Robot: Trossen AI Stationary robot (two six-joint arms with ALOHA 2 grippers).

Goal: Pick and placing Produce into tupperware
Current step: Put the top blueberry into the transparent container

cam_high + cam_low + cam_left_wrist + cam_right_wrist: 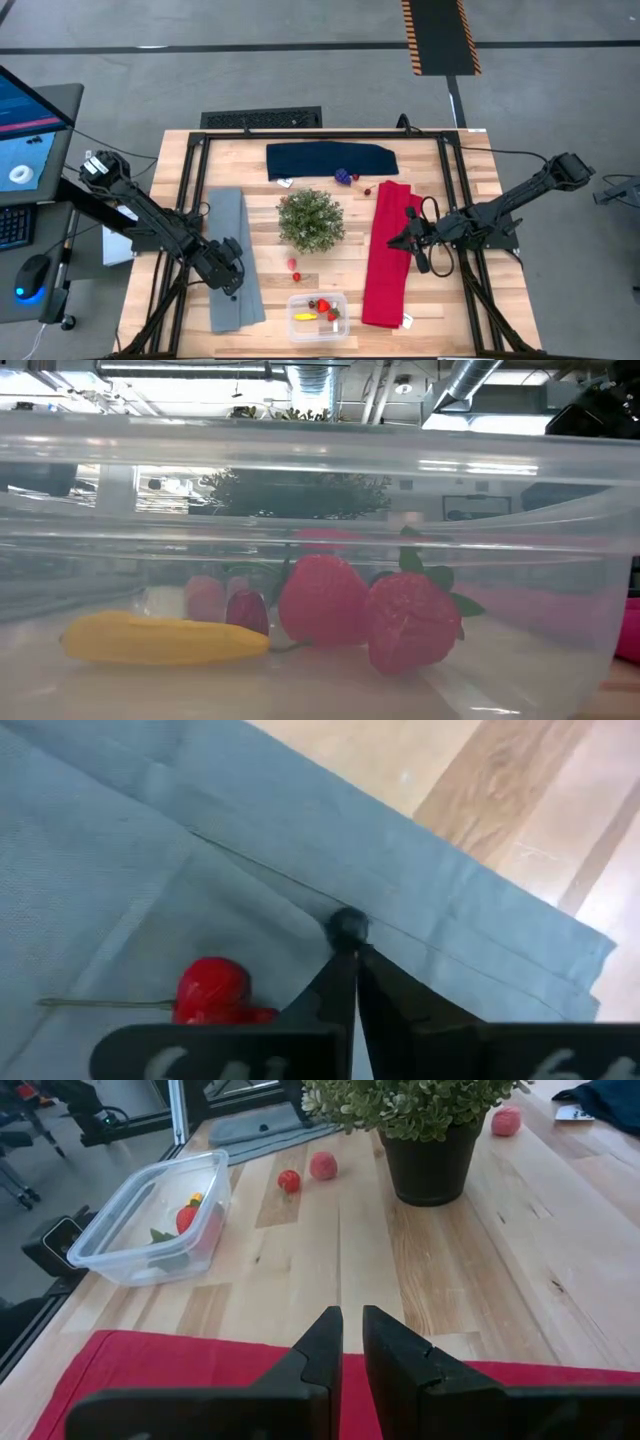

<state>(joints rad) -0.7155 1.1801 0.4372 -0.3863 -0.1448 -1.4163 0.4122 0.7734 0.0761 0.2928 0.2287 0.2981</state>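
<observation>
The clear tupperware (pixel 318 317) stands at the table's near edge. It holds two red strawberries (pixel 322 600) and a yellow piece (pixel 160 640). My left gripper (pixel 232 272) is over the grey cloth (pixel 232 255), shut beside a small dark berry (pixel 347 927). A red cherry (pixel 213 990) with a stem lies on the cloth beside its fingers. My right gripper (pixel 351 1342) hovers empty over the red cloth (pixel 388 255), its fingers a narrow gap apart. Two red berries (pixel 294 269) lie between the plant and the tupperware. A purple grape cluster (pixel 342 177) lies by the dark blue cloth. The small dark berry (pixel 347 927) is just beyond the very ends of my left gripper's two fingers (pixel 335 982). The berry is past the fingertips, over the grey cloth. I cannot tell whether it is clear of the cloth.
A bushy green potted plant (pixel 311 220) stands mid-table. A dark blue cloth (pixel 330 160) lies at the far side, with small berries (pixel 367 190) near it. A black frame (pixel 190 200) runs along the table's sides. A monitor, keyboard and mouse (pixel 30 275) sit off the left edge.
</observation>
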